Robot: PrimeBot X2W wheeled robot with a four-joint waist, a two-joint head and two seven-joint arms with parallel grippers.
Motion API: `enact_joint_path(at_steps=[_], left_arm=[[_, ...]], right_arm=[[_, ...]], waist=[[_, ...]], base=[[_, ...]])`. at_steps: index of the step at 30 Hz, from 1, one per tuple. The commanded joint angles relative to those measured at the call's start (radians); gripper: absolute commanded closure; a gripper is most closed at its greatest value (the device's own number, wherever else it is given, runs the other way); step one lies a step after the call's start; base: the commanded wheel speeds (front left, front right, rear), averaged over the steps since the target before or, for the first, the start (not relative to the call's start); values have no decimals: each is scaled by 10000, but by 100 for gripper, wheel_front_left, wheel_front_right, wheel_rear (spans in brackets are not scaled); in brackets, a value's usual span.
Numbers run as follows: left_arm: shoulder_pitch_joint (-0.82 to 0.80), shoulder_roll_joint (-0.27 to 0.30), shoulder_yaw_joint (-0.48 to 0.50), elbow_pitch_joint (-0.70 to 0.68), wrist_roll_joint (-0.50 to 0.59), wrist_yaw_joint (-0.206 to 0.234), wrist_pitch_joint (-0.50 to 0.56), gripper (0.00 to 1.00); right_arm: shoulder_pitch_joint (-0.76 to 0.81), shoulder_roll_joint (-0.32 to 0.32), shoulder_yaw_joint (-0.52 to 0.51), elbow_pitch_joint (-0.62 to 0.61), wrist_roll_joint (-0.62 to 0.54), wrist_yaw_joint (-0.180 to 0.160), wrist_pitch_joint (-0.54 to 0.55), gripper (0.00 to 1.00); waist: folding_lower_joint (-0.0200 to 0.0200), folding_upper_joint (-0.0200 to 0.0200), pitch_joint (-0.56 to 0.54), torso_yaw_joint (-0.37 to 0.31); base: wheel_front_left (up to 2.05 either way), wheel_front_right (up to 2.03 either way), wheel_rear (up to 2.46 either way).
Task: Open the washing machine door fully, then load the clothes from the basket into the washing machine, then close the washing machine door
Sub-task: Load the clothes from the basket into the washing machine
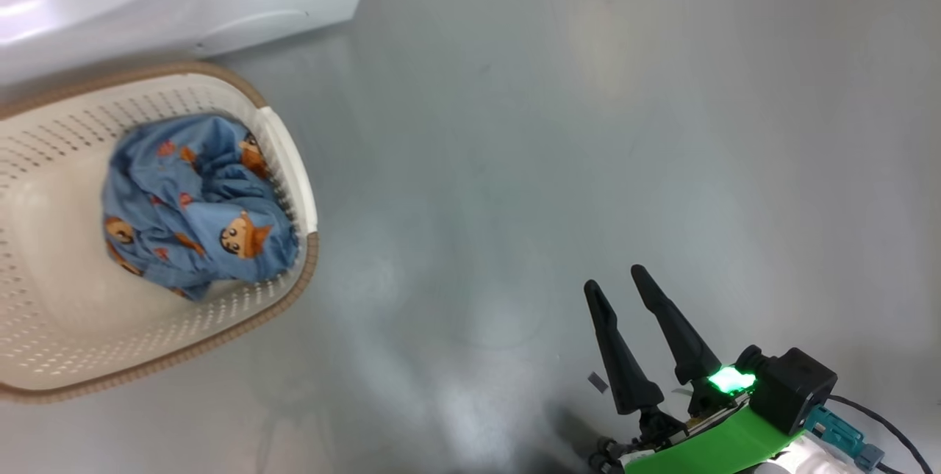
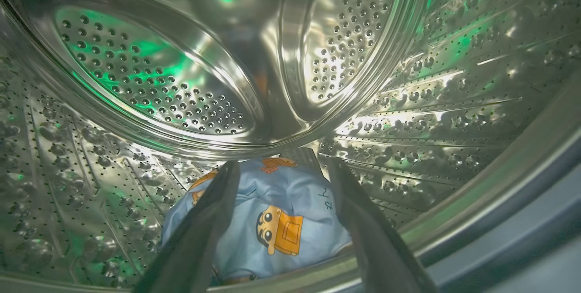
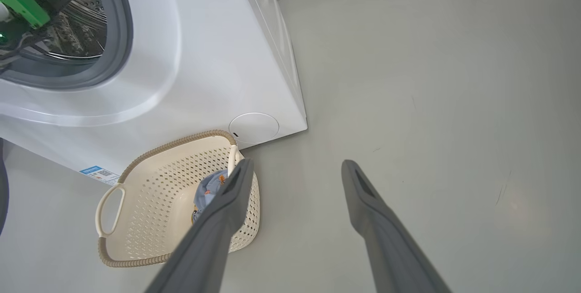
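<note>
Inside the washing machine's steel drum (image 2: 150, 84), my left gripper (image 2: 282, 166) is open, and a light blue printed garment (image 2: 277, 220) lies on the drum floor between and beyond its fingers. The white washing machine (image 3: 204, 57) has its opening uncovered, and my left arm's green wrist (image 3: 20, 0) reaches into it. The door is out of view. The cream basket (image 1: 290, 165) stands on the floor against the machine, with more blue clothes (image 1: 198, 202) bunched in it. My right gripper (image 1: 616, 279) hangs open and empty over bare floor to the basket's right.
In the right wrist view the basket (image 3: 150, 154) sits below the machine's front, near a round white cover (image 3: 253, 128) and a blue label (image 3: 97, 172). A dark curved edge (image 3: 2, 184) shows at the left border. Grey floor (image 1: 625, 128) stretches to the right.
</note>
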Motion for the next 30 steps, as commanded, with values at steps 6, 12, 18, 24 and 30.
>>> enact_joint_path(at_steps=[6,12,18,24,30], left_arm=[[577,12,-25,-11,-218,-8,-283,0],[1324,-482,119,69,-594,-30,-399,0],[2164,-1003,176,-50,-876,-113,-435,0],[3488,-1626,260,-601,-1223,-329,-446,0],[5499,-2106,382,-2056,-1401,-489,-448,0]], right_arm=[[-86,-154,18,-2,-96,62,-48,0],[-83,-154,-82,261,-246,62,-48,0],[-44,-154,-303,474,-385,62,-48,0],[-35,-154,-678,675,-724,62,-48,0],[7,-154,-1235,768,-1044,62,-48,0]], waist=[[0,0,-775,413],[0,0,-1416,704],[0,0,-2050,1046],[0,0,-2841,1549],[0,0,-3613,2138]], base=[[0,0,0],[0,0,0],[0,0,0],[0,0,0],[0,0,0]])
